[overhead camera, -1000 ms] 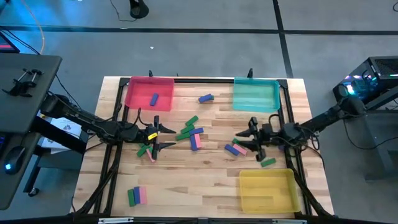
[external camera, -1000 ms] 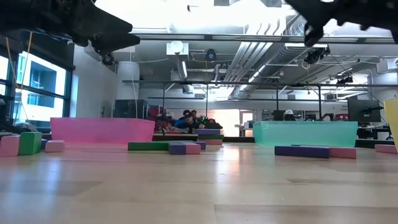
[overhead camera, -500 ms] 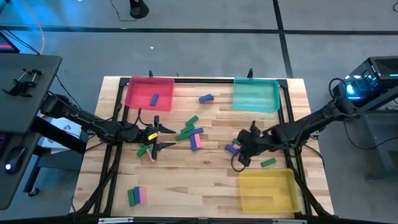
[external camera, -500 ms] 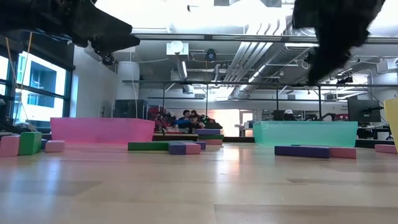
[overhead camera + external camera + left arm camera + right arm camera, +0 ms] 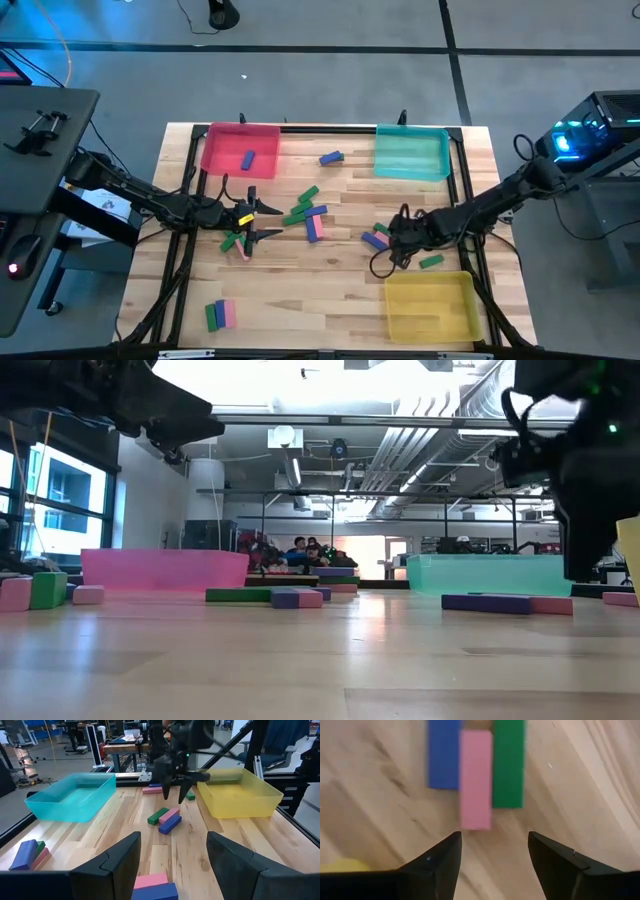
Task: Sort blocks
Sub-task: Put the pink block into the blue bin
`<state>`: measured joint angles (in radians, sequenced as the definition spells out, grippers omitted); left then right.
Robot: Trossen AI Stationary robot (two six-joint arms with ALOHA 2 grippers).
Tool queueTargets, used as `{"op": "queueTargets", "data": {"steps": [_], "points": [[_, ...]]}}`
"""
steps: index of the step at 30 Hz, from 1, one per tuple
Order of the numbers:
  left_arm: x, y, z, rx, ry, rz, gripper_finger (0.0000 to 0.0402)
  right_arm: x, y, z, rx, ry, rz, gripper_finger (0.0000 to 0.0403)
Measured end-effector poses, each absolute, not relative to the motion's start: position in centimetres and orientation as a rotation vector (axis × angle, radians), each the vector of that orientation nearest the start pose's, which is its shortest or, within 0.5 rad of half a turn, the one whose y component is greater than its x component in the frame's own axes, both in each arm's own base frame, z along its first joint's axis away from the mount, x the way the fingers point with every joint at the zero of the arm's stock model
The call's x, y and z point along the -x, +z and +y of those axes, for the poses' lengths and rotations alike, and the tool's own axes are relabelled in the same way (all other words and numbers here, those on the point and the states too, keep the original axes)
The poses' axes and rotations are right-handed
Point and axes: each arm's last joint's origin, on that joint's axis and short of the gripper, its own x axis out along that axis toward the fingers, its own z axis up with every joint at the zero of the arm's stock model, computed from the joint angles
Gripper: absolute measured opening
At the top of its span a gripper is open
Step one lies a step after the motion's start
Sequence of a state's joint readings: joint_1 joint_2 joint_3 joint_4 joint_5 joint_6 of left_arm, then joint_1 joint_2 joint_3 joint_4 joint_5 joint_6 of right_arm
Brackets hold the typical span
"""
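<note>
Working here with the right gripper: released, fingers spread wide, nothing between them, pointed down at the right-middle of the table, between the teal tray on the far side and the yellow tray on the near side. Directly under it, three blocks lying flat and touching side by side: blue block, pink block in the middle, green block. Probably going for the pink one, judging by its end lying just ahead of the gap between the fingers and sticking out a little past the other two. To do this step well: centre the gap on the pink block first, being now a bit off to one side; then come down straight. Mind the neighbours, pressed against both long sides with no room for fingers there. Better perhaps to pinch only the free end, or to turn the wrist and take the block by its two short ends. Close only when low enough, then lift gently, to avoid dragging blue and green along. Waiting at the left-middle: left gripper, also released, holding nothing, above a few blocks. More blocks scattered in the centre, some at the near left, one already in the pink tray at far left. Most of the sorting not yet done.
</note>
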<state>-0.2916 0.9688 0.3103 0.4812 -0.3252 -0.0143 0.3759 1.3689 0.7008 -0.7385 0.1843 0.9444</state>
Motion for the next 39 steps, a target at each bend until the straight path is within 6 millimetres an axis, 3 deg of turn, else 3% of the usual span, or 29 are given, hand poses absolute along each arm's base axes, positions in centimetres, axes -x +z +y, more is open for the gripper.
{"op": "queueTargets", "data": {"steps": [9, 23, 29, 33, 39], "points": [[-18.9, 20.2, -4.7, -0.039, 0.035, 0.167, 0.0213, -19.8, 13.9, 7.3, -0.437, -0.391, 1.176, 0.0215], [-18.9, 20.2, -4.7, -0.038, 0.035, 0.166, 0.0213, -20.2, 13.9, 7.3, -0.396, -0.36, 1.122, 0.0215], [-18.9, 20.2, -4.7, -0.038, 0.035, 0.166, 0.0213, -20.5, 12.7, 7.4, -0.367, -0.389, 1.16, 0.0207], [-18.9, 20.2, -4.7, -0.038, 0.035, 0.166, 0.0213, -20.6, 12.4, 7.4, -0.358, -0.403, 1.169, 0.0164], [-18.9, 20.2, -4.7, -0.035, 0.035, 0.165, 0.0213, -20.3, 13.2, 7.3, -0.401, -0.397, 1.149, 0.0043]]}}
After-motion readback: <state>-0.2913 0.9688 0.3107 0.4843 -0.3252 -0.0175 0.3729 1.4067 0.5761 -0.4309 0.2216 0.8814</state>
